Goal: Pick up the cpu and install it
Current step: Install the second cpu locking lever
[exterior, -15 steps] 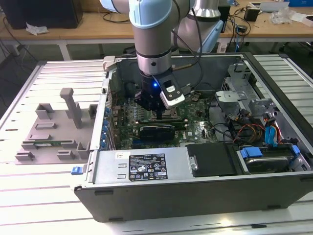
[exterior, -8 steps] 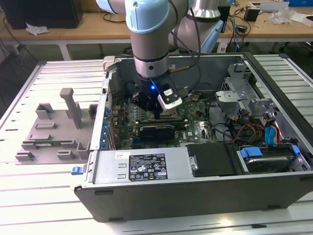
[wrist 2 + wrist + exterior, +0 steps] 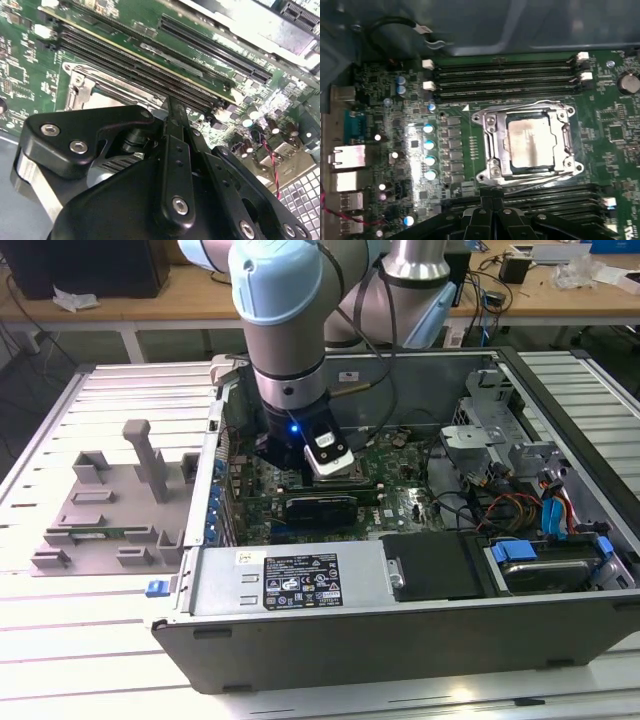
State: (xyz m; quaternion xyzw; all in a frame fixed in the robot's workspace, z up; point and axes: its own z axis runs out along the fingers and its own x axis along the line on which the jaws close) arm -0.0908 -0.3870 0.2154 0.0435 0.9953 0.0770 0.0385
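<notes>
The shiny silver square cpu [image 3: 527, 144] already sits inside the metal-framed motherboard socket [image 3: 490, 150]; the black hand [image 3: 492, 220] hovers just beside it, its fingers closed together.

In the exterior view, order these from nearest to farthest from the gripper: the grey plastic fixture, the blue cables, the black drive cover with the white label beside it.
1. The black drive cover, inside the case toward the front, is nearest to the gripper.
2. The grey plastic fixture, outside the case at the exterior view's left.
3. The blue cables, at the exterior view's right.
</notes>
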